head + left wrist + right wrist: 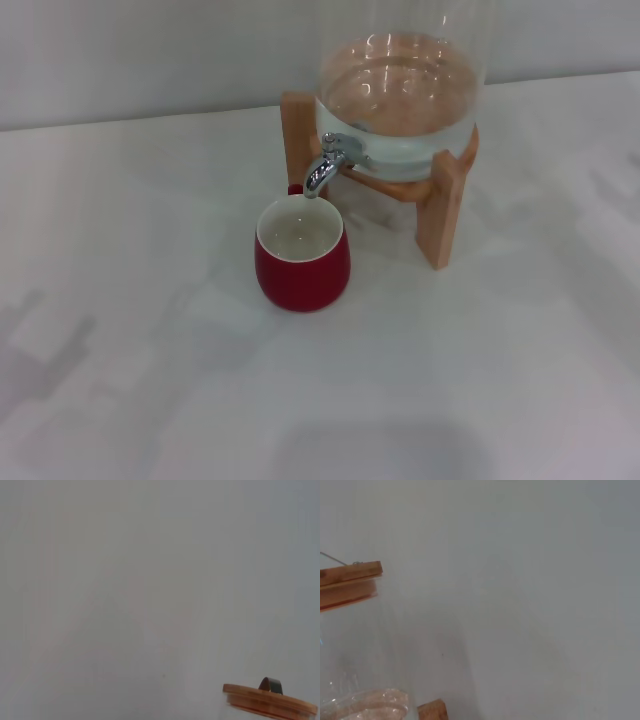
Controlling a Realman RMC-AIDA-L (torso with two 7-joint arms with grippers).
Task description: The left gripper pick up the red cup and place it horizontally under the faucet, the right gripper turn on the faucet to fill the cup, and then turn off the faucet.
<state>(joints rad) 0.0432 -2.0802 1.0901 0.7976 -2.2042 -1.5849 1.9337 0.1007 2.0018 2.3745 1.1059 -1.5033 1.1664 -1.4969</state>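
— Where is the red cup?

— Upright on the white table, directly beneath the faucet, its rim just below the spout. The faucet sticks out of a glass jar of water on a wooden stand.

— And the grippers?

— Neither appears in any view, so I cannot tell their state. The wrist cameras show only the jar's wooden lid, parts of the glass and stand, and a pale wall.

Staged test bench: bare white worktop against a plain pale wall, holding only a water jar and a red cup.
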